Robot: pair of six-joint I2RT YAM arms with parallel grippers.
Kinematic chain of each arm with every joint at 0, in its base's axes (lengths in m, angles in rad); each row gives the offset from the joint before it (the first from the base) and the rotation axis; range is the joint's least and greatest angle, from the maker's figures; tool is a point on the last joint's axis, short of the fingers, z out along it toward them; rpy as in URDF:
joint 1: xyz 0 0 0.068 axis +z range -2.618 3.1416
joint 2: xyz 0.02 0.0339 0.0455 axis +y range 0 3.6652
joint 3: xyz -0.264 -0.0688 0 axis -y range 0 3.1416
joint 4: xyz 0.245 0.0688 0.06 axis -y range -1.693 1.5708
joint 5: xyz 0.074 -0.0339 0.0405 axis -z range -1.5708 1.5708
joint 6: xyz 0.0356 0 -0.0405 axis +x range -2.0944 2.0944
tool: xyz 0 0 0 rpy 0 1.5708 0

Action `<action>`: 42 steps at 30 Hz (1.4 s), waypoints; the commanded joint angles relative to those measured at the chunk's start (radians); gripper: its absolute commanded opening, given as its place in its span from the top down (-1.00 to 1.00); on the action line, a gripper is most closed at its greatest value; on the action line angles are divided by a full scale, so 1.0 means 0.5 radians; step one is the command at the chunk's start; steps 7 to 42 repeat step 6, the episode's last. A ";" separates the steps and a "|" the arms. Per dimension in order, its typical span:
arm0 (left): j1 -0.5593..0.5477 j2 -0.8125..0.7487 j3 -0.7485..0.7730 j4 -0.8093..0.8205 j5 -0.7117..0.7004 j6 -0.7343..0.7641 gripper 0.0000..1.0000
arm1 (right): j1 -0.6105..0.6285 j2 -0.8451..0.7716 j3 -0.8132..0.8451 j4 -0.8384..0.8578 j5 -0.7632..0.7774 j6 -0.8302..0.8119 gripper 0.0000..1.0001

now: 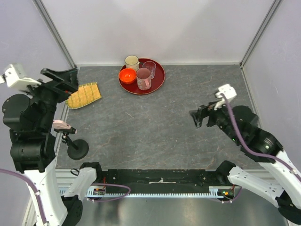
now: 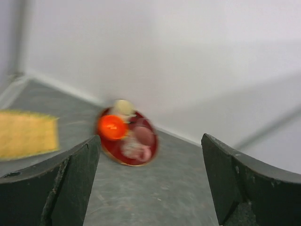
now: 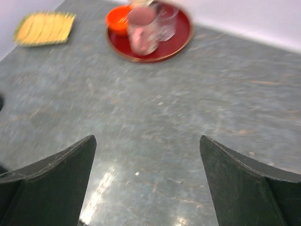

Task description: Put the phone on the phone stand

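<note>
Two grippers, both spread wide, nothing held. Left gripper [image 2: 149, 141] raised; phone [image 1: 63, 125] sits on the phone stand [image 1: 78, 149] below and behind it. Ahead of it, red tray [image 1: 160, 80] holds orange bowl [image 1: 127, 75], cream mug [image 1: 131, 61], pink mug, clear glass. Right gripper [image 3: 146, 139] raised too, tray far ahead to its left.

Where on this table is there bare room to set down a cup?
Bare: the wide middle between tray, stand and right gripper, and the far right corner. Crowded: the tray, and the left edge by the mat.
</note>
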 commanded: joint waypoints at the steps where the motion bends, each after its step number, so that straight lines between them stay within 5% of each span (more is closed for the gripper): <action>1: 0.003 -0.009 -0.290 0.822 1.318 0.125 -0.89 | 0.004 -0.227 0.194 0.005 0.762 -0.029 -0.96; 6: 0.003 0.067 -0.193 1.047 1.637 0.048 -0.89 | 0.004 -0.450 0.567 -0.014 0.975 -0.152 -0.96; 42: 0.003 0.067 -0.193 1.047 1.637 0.048 -0.89 | 0.004 -0.450 0.567 -0.014 0.975 -0.152 -0.96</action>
